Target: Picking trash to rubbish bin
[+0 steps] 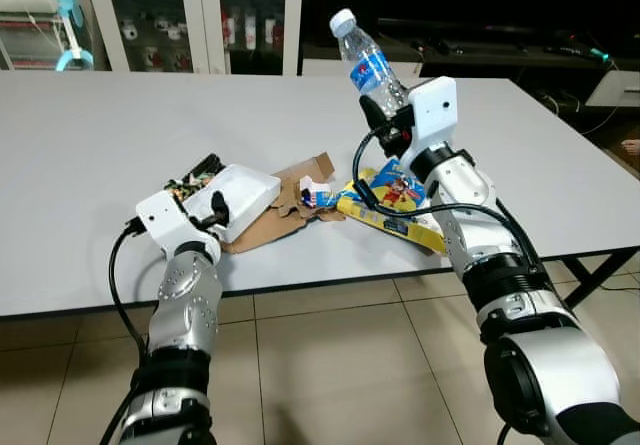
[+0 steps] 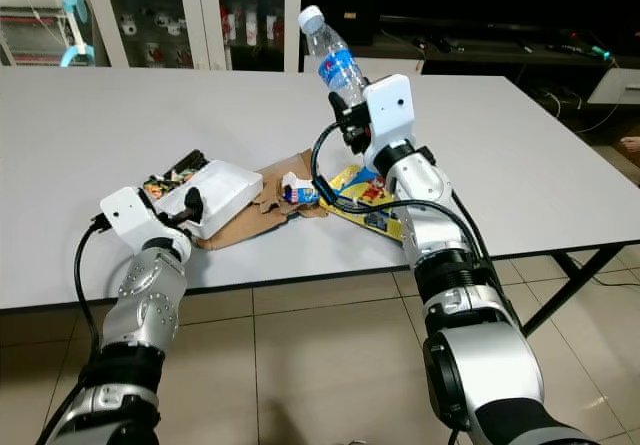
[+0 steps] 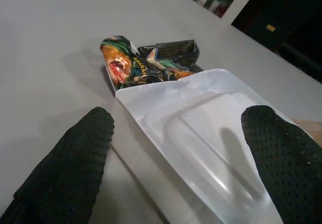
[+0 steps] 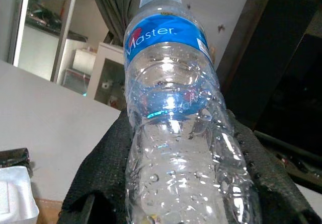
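1. A clear plastic water bottle [image 1: 368, 65] with a blue label and white cap is raised above the white surface [image 1: 100, 125], tilted, well above the pile of trash.
2. The right hand [image 1: 385, 115] is clamped around the bottle's lower body, its black fingers [image 4: 108, 158] pressed to both sides.
3. The bottle looks empty, so probably light, thin-walled and easily crushed. Its smooth ribbed body may slip, so the waist below the label seems the best hold.
4. Below the bottle lie a yellow snack wrapper [image 1: 395, 210], torn brown cardboard [image 1: 275, 220] and a small crumpled scrap [image 1: 318, 193].
5. Beyond the cardboard, away from the bottle, the left hand [image 3: 176, 153] has its fingers apart, straddling a white foam box [image 1: 235, 197]; a dark printed wrapper [image 3: 146, 63] lies against the box's far side.
6. No rubbish bin is in view.
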{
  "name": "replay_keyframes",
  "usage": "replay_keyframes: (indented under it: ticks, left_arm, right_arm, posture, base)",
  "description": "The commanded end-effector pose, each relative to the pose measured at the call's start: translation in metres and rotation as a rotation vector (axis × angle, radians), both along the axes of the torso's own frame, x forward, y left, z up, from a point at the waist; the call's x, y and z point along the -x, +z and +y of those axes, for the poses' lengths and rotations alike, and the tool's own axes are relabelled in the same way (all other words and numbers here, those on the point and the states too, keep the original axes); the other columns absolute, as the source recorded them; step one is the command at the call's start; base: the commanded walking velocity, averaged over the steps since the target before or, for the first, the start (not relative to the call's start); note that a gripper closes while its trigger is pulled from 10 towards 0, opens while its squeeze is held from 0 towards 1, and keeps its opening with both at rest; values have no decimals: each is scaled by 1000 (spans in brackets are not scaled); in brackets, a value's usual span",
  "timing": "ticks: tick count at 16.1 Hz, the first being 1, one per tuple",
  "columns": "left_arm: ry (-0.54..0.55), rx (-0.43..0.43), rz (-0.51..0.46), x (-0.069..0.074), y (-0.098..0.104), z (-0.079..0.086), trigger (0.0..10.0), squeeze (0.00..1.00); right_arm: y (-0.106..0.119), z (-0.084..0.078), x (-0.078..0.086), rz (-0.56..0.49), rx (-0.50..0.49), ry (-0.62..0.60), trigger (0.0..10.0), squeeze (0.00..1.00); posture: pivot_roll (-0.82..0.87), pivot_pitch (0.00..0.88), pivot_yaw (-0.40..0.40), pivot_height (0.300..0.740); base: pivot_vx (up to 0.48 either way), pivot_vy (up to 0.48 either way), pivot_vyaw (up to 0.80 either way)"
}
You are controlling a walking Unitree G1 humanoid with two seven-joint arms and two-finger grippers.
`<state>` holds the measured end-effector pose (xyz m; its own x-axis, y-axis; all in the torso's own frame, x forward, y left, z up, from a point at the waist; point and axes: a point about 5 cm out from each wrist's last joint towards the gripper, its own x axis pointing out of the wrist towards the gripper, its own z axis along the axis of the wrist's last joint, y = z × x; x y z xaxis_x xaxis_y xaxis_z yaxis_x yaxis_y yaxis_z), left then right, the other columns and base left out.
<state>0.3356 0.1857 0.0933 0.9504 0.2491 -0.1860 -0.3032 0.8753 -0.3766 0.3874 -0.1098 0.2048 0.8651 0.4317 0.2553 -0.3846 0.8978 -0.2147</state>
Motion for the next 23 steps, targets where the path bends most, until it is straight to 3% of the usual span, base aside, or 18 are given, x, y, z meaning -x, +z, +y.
replay_keyframes:
  ticks: [1,7,14,19,21,22,23]
  left_arm:
    - [-14,17,-8,-5,3,-2,10000,0]
    - [14,140,69,-12,-8,6,10000,0]
    - [11,195,110,-11,-15,-3,10000,0]
    - [4,207,198,12,-40,-10,10000,0]
    - [11,251,262,22,-55,-10,10000,0]
    - [19,284,294,26,-61,-10,4706,0]
    - [22,301,314,28,-64,-10,3059,0]
  right_arm:
    - [1,-4,1,-6,9,-3,10000,0]
    - [-3,-7,2,10,10,-11,10000,0]
    - [-3,-9,2,14,15,-18,10000,0]
    - [-1,-9,0,21,13,-19,10000,0]
    - [0,-7,-1,20,12,-14,10000,0]
    - [0,-7,-1,20,12,-13,10000,0]
    - [0,-8,0,20,13,-13,10000,0]
  posture:
    - [-61,33,-79,740]
    - [-76,42,-74,740]
    - [-78,32,-71,740]
    - [-61,29,-81,740]
    - [-60,28,-83,740]
    - [-60,28,-83,740]
    - [-60,28,-83,740]
  base:
    - [0,0,0]
    - [0,0,0]
    - [0,0,0]
    - [0,0,0]
    - [0,0,0]
    - [0,0,0]
    - [0,0,0]
